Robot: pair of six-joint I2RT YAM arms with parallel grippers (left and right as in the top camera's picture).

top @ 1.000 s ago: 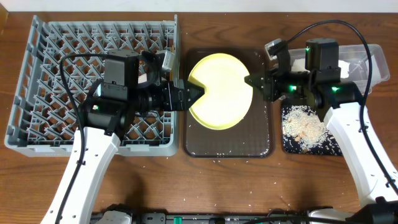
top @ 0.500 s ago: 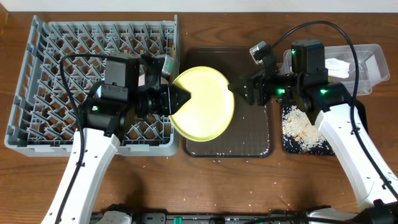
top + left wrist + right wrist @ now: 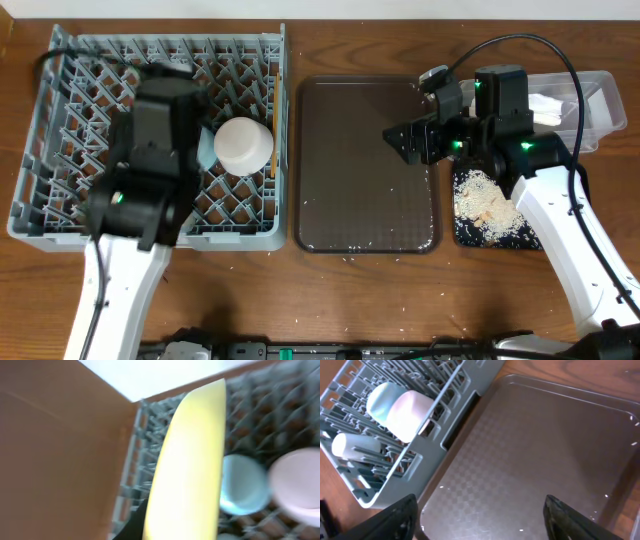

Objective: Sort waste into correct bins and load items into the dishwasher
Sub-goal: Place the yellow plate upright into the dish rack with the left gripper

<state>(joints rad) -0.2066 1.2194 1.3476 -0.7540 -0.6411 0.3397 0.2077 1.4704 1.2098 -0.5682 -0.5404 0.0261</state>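
my left gripper clenched on the yellow plate, plate on edge at frame centre above the grey rack, my right gripper spread apart, empty, over the brown tray

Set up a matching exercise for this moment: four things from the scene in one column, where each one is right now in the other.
Things:
1. yellow plate
2. white bowl
3. rice scraps
4. white napkin

Places:
A. in the clear tub
B. in the black tray
C. resting among the dish rack pegs
D. up on edge over the rack

Pairs: 1-D, 2-C, 3-B, 4-A
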